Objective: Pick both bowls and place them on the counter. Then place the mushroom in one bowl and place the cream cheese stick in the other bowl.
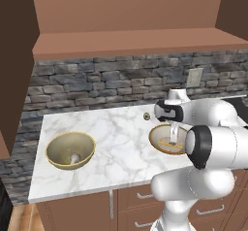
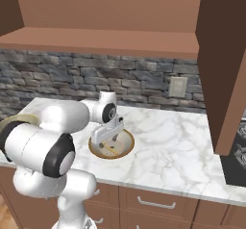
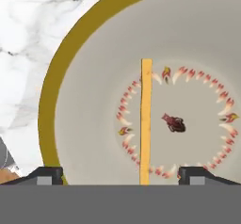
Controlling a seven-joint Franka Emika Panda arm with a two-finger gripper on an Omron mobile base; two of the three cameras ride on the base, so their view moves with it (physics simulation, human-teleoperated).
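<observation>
at the left of the left base view the deep olive-tan bowl [image 1: 70,149] sat on the marble counter [image 1: 118,147] with the mushroom [image 1: 74,158] inside. right of centre, the gripper [image 1: 171,139] hung released, jaws wide apart, over the shallow beige bowl [image 1: 158,137]. in the hand view the cream cheese stick [image 3: 146,119] lay flat in that bowl, between the fingertips [image 3: 47,176].

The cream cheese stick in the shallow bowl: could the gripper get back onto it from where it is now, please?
Probably yes. The gripper hangs open just above the cream cheese stick, which lies flat in the shallow bowl between the two fingertips, with nothing over it.
</observation>
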